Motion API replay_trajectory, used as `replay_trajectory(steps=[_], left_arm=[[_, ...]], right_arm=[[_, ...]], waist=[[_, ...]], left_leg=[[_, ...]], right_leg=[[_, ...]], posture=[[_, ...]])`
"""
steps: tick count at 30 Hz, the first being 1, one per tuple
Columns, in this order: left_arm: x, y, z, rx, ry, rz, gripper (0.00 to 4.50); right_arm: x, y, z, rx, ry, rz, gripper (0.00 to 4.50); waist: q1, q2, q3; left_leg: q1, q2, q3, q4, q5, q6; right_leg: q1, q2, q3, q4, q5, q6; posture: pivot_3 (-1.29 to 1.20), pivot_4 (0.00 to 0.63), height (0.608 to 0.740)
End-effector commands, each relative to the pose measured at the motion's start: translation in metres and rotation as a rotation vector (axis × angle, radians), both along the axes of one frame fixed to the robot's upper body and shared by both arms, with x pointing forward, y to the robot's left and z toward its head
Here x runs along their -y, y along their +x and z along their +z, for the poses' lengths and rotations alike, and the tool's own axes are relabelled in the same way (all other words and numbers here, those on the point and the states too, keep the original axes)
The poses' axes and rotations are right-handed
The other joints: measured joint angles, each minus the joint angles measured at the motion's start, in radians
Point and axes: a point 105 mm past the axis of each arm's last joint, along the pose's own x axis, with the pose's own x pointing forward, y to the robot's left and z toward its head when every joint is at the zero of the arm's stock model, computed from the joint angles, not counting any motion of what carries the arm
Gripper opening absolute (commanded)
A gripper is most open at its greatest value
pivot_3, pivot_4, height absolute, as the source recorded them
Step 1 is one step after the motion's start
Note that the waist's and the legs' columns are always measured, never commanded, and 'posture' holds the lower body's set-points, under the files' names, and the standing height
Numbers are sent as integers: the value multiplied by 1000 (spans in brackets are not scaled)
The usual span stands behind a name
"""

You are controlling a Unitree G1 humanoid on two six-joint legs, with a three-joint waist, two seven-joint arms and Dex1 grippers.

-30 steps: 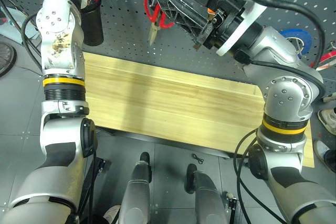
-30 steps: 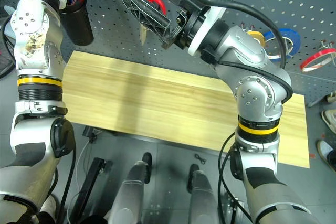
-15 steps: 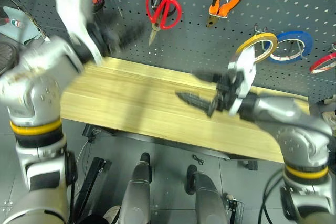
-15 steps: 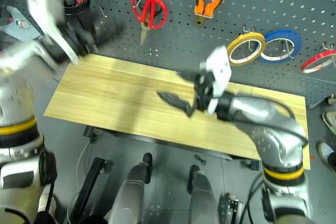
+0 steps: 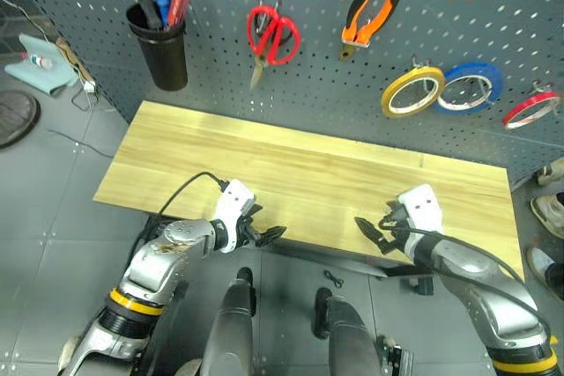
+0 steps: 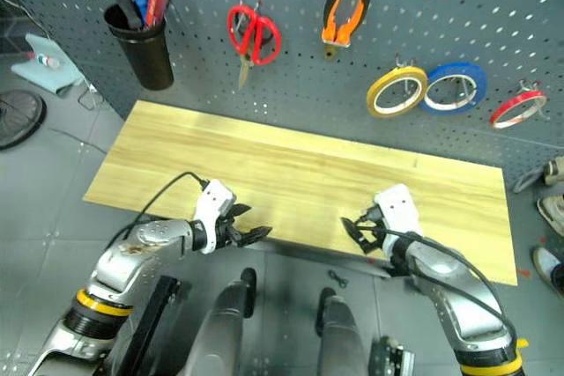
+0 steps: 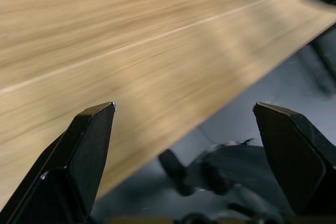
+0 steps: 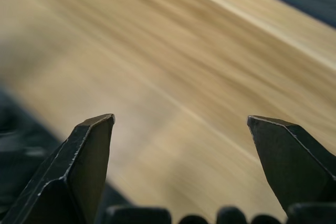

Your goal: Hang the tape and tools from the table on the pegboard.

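The red-handled scissors [image 5: 273,34], the orange-and-black pliers [image 5: 370,17] and the yellowish tape [image 5: 411,92] hang on hooks of the grey-blue pegboard [image 5: 335,68]. A red-handled screwdriver [image 5: 179,2] stands in the black cup [image 5: 164,55] on the board. The wooden table [image 5: 308,169] below carries no tools. My left gripper [image 5: 264,233] hovers open at the table's front edge, left of centre, with nothing between its fingers [image 7: 86,150]. To its right, my right gripper [image 5: 374,233] is open over the same edge, its fingers [image 8: 86,156] wide apart and empty.
A blue tape roll [image 5: 471,87] and a red roll [image 5: 533,109] hang right of the yellowish one. An orange-handled and a blue-handled tool share the cup. A small black item [image 5: 331,279] lies on the floor under the table's front edge. A shoe [image 5: 548,209] shows at far right.
Both arms have swung down from the pegboard to the table's front edge, both grippers staying open and empty. The camera has tilted, so more of the pegboard shows.
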Motion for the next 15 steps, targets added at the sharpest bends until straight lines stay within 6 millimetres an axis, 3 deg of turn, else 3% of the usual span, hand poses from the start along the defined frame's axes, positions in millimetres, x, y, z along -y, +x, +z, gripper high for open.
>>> replay_trajectory(steps=[1, 7, 10, 15], left_arm=[[-3, 13, -9, 57, 18, 27, 4459], [-20, 39, -26, 90, 31, 163, 4459], [-21, 40, -39, 85, 49, 175, 4459], [-17, 37, -48, 85, 45, 163, 4459]], right_arm=[[23, -4, -6, 53, -30, -108, 4500], [48, -11, -33, 49, -17, -259, 4500], [53, -9, -44, 53, -5, -303, 4500], [62, -5, -60, 58, 24, -379, 4500]], waist=[[-6, 1, -26], [-42, 3, -128], [-71, 7, -180], [-108, 9, -234]], left_leg=[[0, 0, 0, -1, 0, 0], [7, -1, 1, -5, -2, 2], [13, -1, 1, -7, -4, 1], [31, 0, 2, -15, -8, 0]], right_leg=[[1, 0, -1, -2, 1, 1], [12, 0, -2, -12, 4, 7], [20, 0, -5, -18, 4, 8], [39, -1, -7, -28, 1, 3]], posture=[[-7, 195, 740], [-49, 66, 740], [-57, 12, 740], [-44, 0, 740]])
